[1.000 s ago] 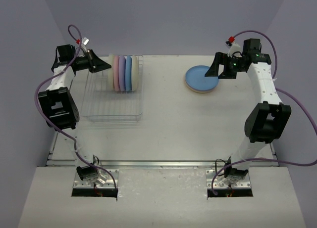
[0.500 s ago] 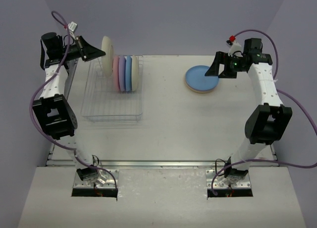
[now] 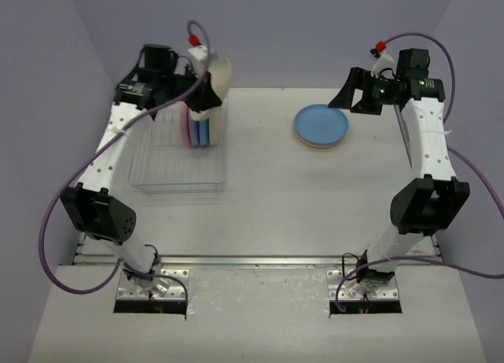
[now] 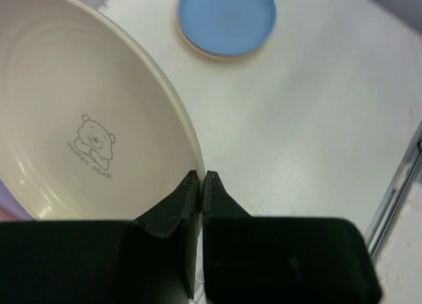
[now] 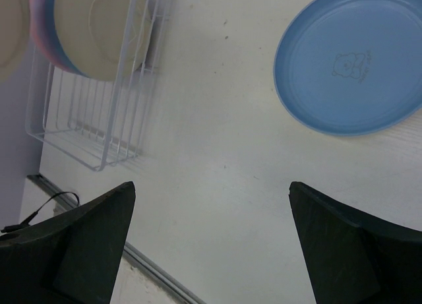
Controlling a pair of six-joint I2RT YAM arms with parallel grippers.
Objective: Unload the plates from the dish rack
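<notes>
My left gripper (image 3: 206, 91) is shut on the rim of a cream plate (image 3: 220, 75), held on edge in the air above the far right end of the dish rack (image 3: 179, 170). Up close, both fingers pinch the rim of this plate (image 4: 86, 119), which carries a small bear print. Pink, lavender and blue plates (image 3: 197, 127) stand upright in the rack, with a cream plate (image 5: 99, 27) at their right end. A blue plate (image 3: 321, 125) tops a small stack on the table. My right gripper (image 3: 350, 99) hovers open beside that stack, holding nothing.
The rack's near half (image 5: 86, 129) holds no plates. A metal rail (image 3: 260, 261) runs along the table's near edge. Purple walls close in on both sides and at the back. The left arm's cable loops out past the table's left edge.
The left arm lifted the cream plate from the left end of the row in the rack and swung it right, over the other plates. The right arm rose a little, still open.
</notes>
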